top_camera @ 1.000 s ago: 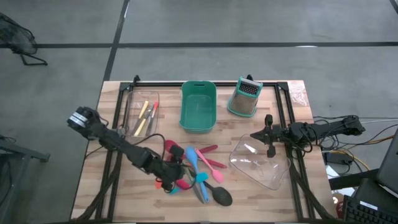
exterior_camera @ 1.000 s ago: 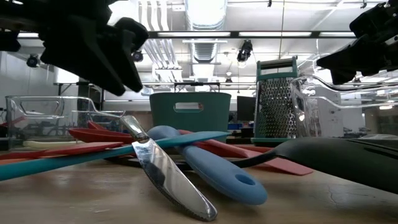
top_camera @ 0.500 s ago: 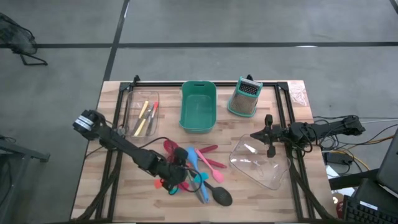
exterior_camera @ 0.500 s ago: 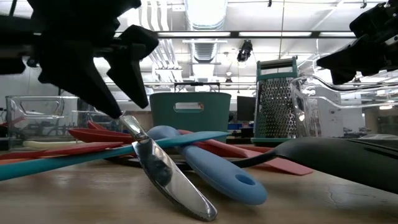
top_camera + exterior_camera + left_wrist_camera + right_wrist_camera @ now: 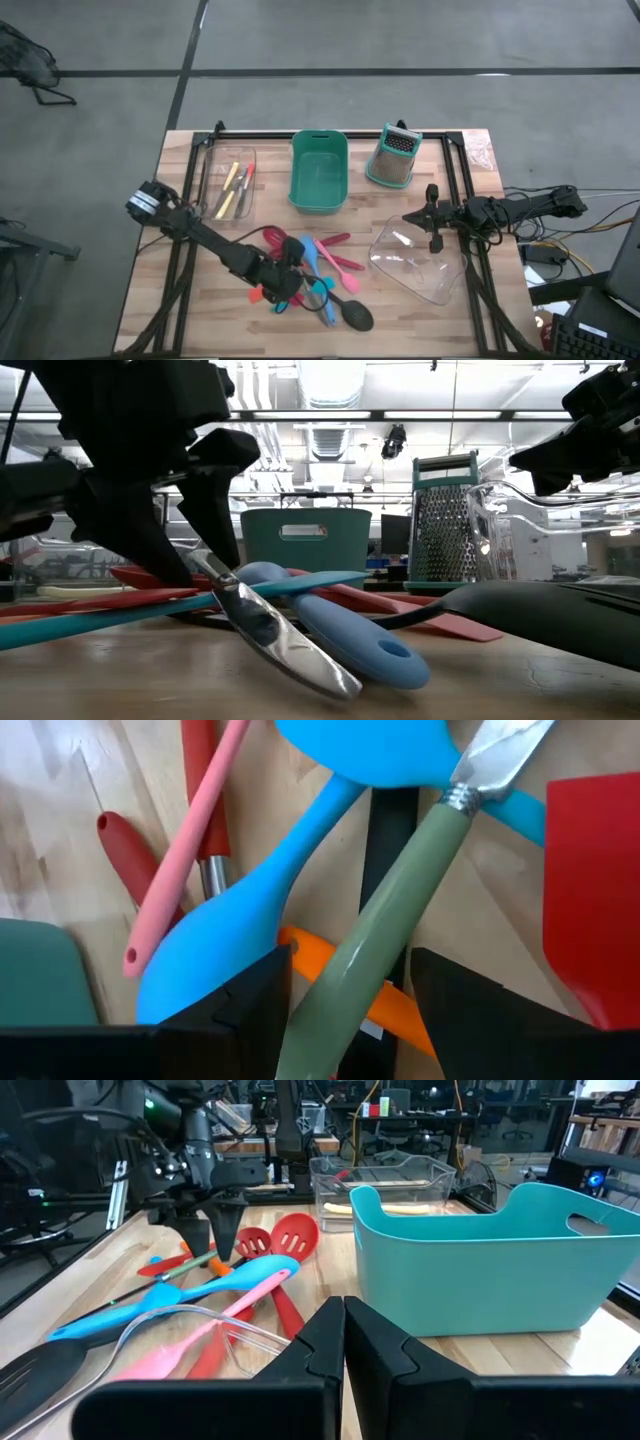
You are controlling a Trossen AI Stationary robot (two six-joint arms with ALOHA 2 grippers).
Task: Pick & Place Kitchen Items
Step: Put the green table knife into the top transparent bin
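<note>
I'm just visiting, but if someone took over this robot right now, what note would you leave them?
Left gripper: open, down in the utensil pile, fingers either side of the green-handled knife, not yet closed.
Right gripper: shut, waiting over the clear container.
Done: thin yellow and orange tools lie in the clear tray.
Left: the pile; the teal bin looks empty.

arms: dark, slender, jointed | fingers [image 5: 250, 1005]: black, wedge-shaped
</note>
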